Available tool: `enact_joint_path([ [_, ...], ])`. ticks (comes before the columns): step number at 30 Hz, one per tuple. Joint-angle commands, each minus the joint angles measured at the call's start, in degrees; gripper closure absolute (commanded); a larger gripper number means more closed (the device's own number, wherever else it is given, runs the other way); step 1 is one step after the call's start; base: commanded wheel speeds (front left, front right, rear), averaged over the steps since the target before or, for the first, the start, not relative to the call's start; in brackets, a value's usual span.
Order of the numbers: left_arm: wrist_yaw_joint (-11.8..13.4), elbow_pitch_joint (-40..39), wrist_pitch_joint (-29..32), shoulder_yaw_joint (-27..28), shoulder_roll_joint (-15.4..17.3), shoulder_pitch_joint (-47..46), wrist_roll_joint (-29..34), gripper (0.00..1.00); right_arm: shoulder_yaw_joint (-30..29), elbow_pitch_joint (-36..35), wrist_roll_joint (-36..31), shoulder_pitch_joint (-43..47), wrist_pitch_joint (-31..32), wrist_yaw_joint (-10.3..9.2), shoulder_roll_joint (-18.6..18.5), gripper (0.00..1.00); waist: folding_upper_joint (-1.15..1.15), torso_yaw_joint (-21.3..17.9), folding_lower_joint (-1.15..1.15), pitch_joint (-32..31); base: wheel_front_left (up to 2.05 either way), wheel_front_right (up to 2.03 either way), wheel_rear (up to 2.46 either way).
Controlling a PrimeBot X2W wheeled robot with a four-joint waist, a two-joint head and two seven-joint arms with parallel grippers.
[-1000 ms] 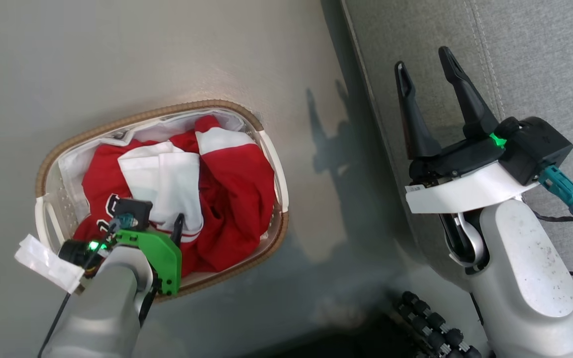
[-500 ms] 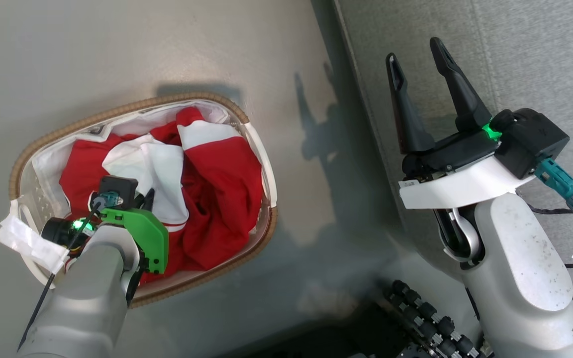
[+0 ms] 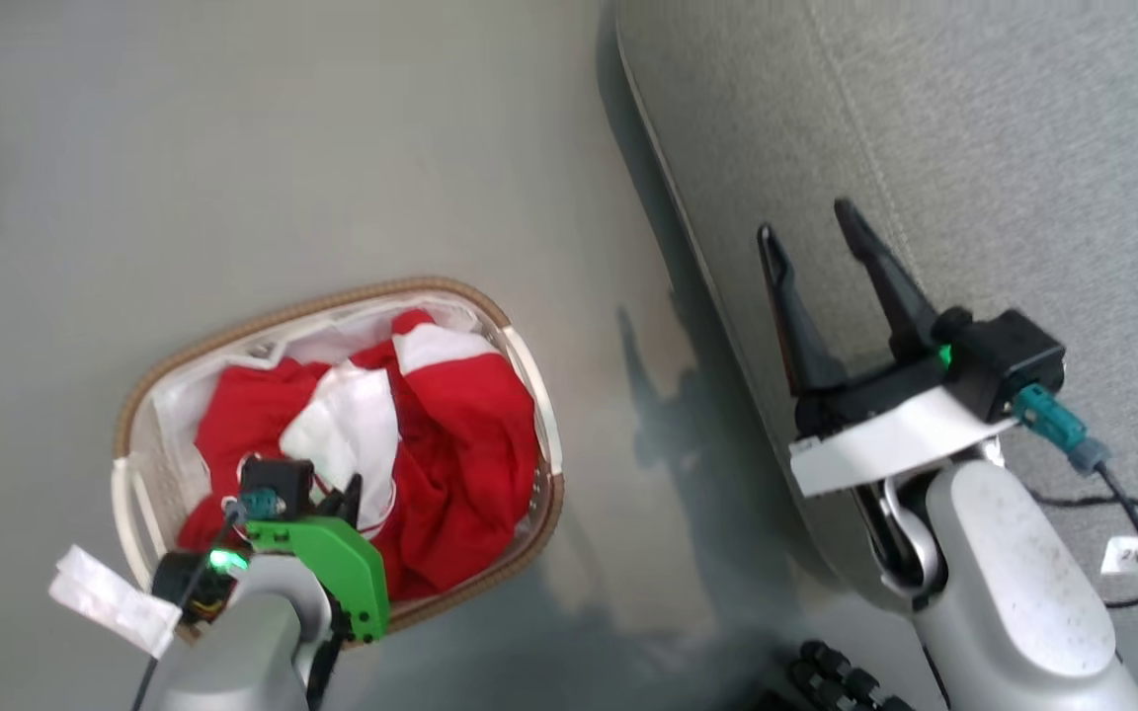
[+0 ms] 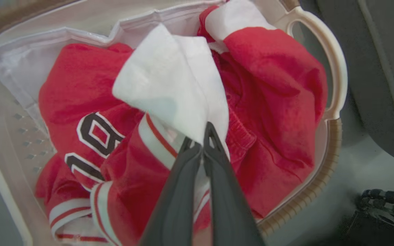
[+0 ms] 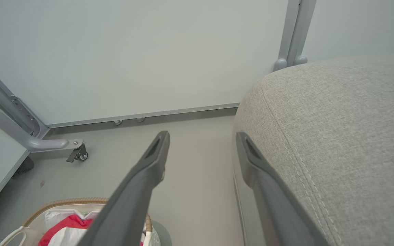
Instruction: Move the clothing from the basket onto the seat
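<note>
Setting: a mock living-room corner set up inside a test lab.
Domestic signs: a light grey upholstered seat (image 5: 337, 136) with a stitched seam; an oval laundry basket (image 3: 332, 300) of red and white clothing (image 3: 470, 434) standing on the floor (image 3: 233, 148) beside it.
Laboratory signs: plain pale partition panels (image 5: 132, 51) held in grey metal framing (image 5: 296, 30); one frame foot rides on a caster (image 5: 80, 155); the floor is bare, smooth and grey.
</note>
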Motion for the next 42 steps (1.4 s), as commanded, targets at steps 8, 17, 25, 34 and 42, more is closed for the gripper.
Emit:
enact_joint_path([
  [8,-0.18,-10.7,-0.32,6.07,-0.36,8.37,1.59,1.0,-0.4,2.77,-2.29,6.72,-0.28,-0.02,-0.19,0.0,0.0,5.86,0.0,-16.41,0.0,0.0,0.0],
  [17,-0.17,-22.08,-0.31,15.43,-1.7,15.09,7.15,1.0,-0.28,4.61,-3.05,11.52,-0.28,-0.02,-0.2,0.0,0.0,8.31,0.0,-24.43,0.0,0.0,0.0],
  [25,-0.17,-34.48,-0.34,20.4,-3.32,16.85,10.14,1.0,0.06,5.37,-3.17,14.19,-0.28,-0.02,-0.19,0.0,0.0,8.98,0.0,-28.17,0.0,0.0,0.0],
  [34,-0.17,-46.37,-0.34,21.73,-4.32,12.93,9.82,1.0,1.0,6.13,-3.25,16.43,-0.28,-0.02,-0.19,0.0,0.0,8.55,0.0,-30.8,0.0,0.0,0.0],
  [42,-0.18,-52.2,-0.34,20.16,-4.75,8.45,8.86,1.0,2.82,7.31,-3.83,17.99,-0.28,-0.02,-0.18,0.0,0.0,9.05,0.0,-31.69,0.0,0.0,0.0],
])
